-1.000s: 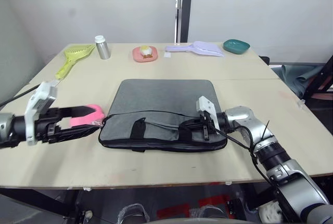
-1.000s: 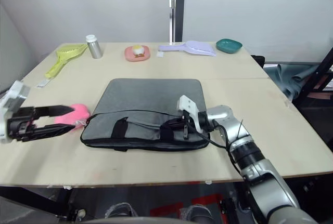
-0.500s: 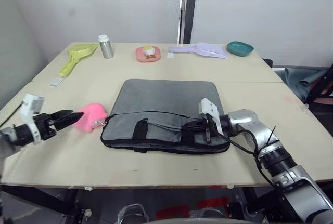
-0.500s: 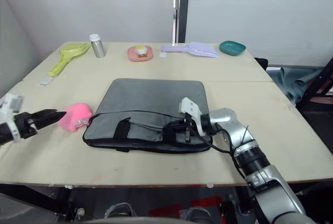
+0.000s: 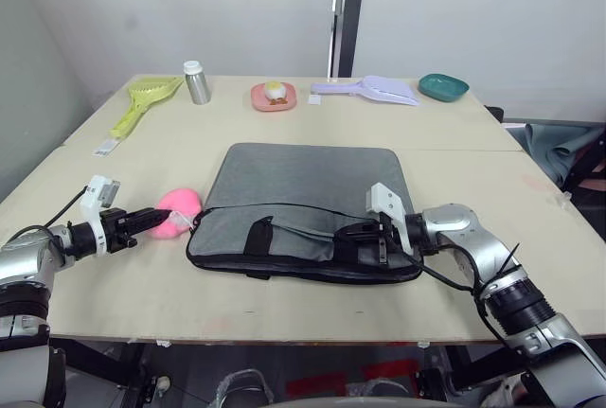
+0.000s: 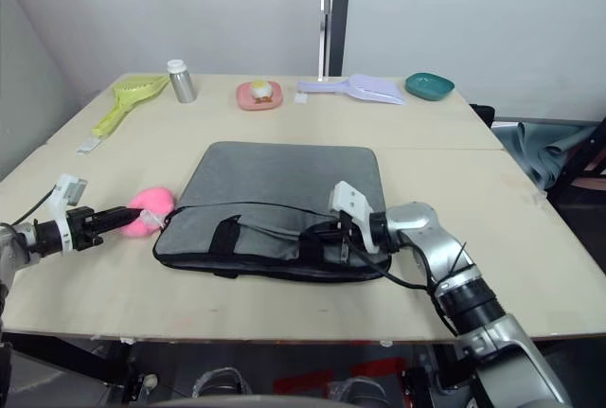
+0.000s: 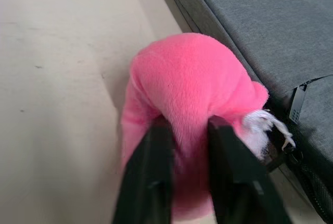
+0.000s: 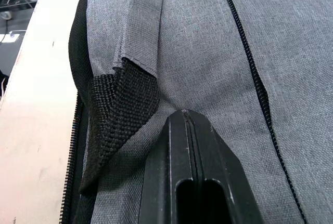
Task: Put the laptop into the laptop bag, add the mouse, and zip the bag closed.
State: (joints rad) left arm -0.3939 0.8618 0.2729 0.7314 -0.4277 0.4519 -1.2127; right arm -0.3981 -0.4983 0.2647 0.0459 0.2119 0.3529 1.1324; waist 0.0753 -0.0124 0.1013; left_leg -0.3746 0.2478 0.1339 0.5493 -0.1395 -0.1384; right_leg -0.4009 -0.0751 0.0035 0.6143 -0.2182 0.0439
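Left wrist view: left gripper (image 7: 182, 130) pinches pink plush (image 7: 187, 94); right gripper (image 8: 186, 117) closed on laptop bag (image 8: 291, 47); nothing legible.

A robot test lab is showing here: bare plywood surface (image 5: 284, 148), blank white walls (image 5: 189, 10) (assorted household props lining the far edge).

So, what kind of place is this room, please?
Probably a lab or test room, not a home. A bare plywood table stands before plain white walls, and unrelated props sit along its far edge: a metal bottle, a pink dish and a teal bowl.
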